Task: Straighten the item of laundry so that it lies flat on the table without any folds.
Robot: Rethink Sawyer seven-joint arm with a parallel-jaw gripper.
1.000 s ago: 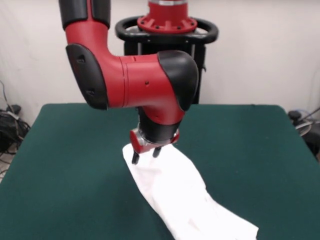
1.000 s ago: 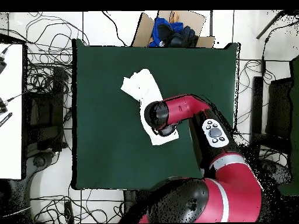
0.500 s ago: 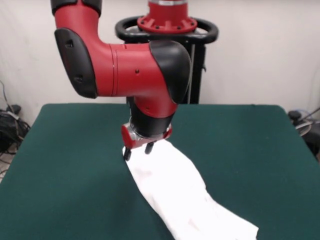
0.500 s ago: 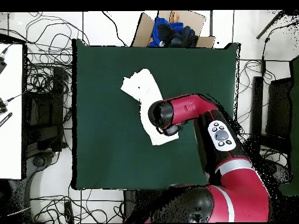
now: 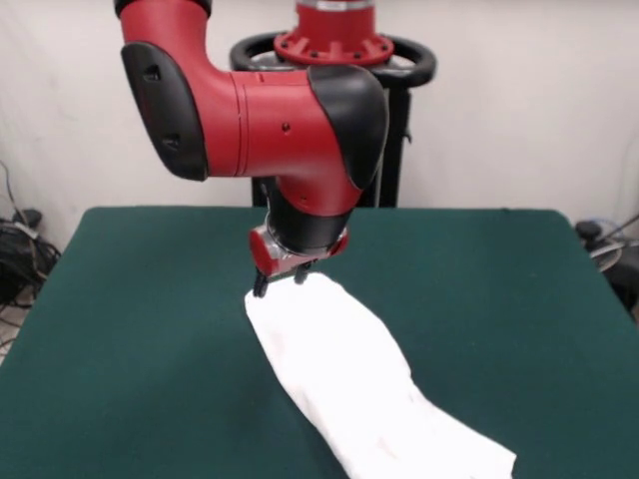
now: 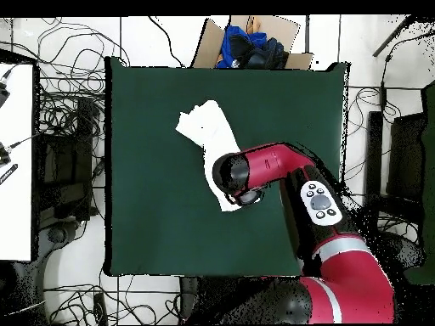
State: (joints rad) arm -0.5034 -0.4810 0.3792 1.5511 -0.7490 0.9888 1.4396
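Showing no readable print, folded white laundry (image 5: 359,384) on green table (image 5: 150,329); spread pincer (image 5: 281,283) at its far end.

Laundry (image 5: 359,384) on table (image 5: 150,299); hand (image 5: 281,283) above it

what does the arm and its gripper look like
The arm is glossy red with rounded black caps at the joints and a black wrist section. Overhead, a white oval button pad sits on the black link. The gripper has a small red mount with two short, thin dark fingers below. No loose cables show on the arm.
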